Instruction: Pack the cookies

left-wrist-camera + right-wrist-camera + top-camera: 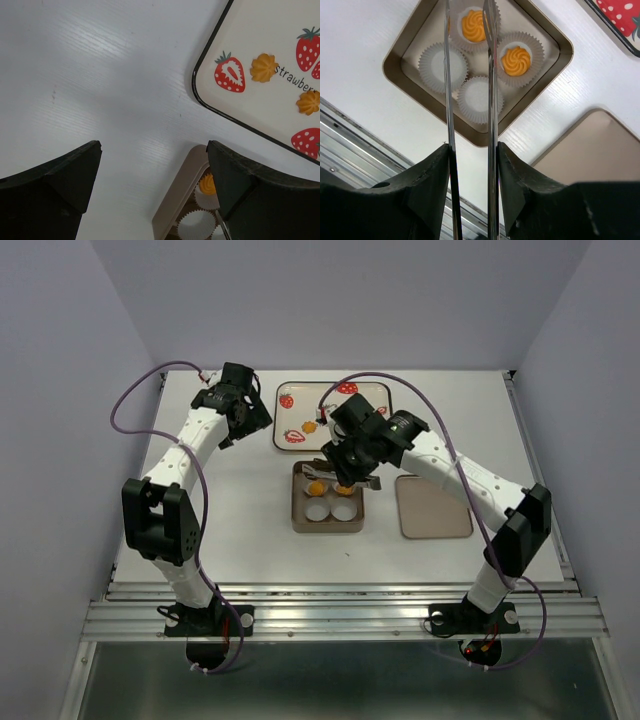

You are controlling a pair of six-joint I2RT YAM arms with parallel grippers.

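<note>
Two orange cookies [516, 59] sit in white paper cups inside the brown box [400, 60]. One of them [474, 25] lies below the metal tongs [449, 100]. My right gripper [472, 147] is shut on the tongs and hovers over the box [300, 520]. Two more cookies [263, 67] [308, 102] rest on the strawberry tray [240, 30]. My left gripper [154, 146] is open with nothing in it, above bare table left of the tray [370, 390]. Two cups [479, 97] hold nothing.
The box's flat brown lid [433, 507] lies to the right of the box. Grey walls close in the table on three sides. A metal rail [340, 615] runs along the near edge.
</note>
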